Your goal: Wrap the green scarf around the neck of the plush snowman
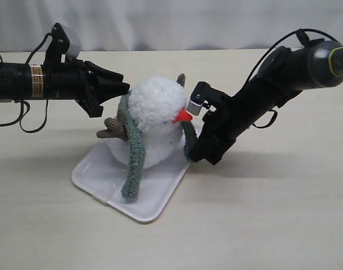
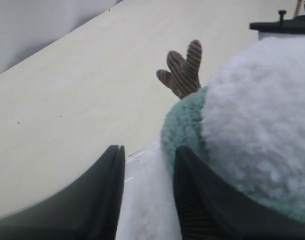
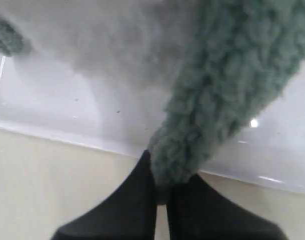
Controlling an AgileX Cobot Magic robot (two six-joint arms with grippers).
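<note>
Spreading across the whole exterior frame, the pale bench [image 1: 272, 219] carries a flat white tray [image 1: 95, 175] at lower centre. The plush snowman [image 1: 157, 107] sits on the tray at the middle of the frame, its orange-red nose [image 1: 183, 116] pointing right. One brown corduroy twig arm [image 1: 112, 128] juts out on its left side and another [image 1: 181, 79] shows above its head.

The green scarf [image 1: 135, 154] lies across the crease where head meets body. One end hangs down the snowman's left side onto the tray. The other end drops below the nose, on the right.

The right tool [image 1: 192, 158] reaches in from the upper right and is clenched on that right-hand scarf end, just off the tray's right edge. Its wrist view shows the knit pinched between both fingers.

The left tool [image 1: 125, 88] comes in level from the left, released, with its fingers apart. Its tips are just beside the scarf at the back of the head.
</note>
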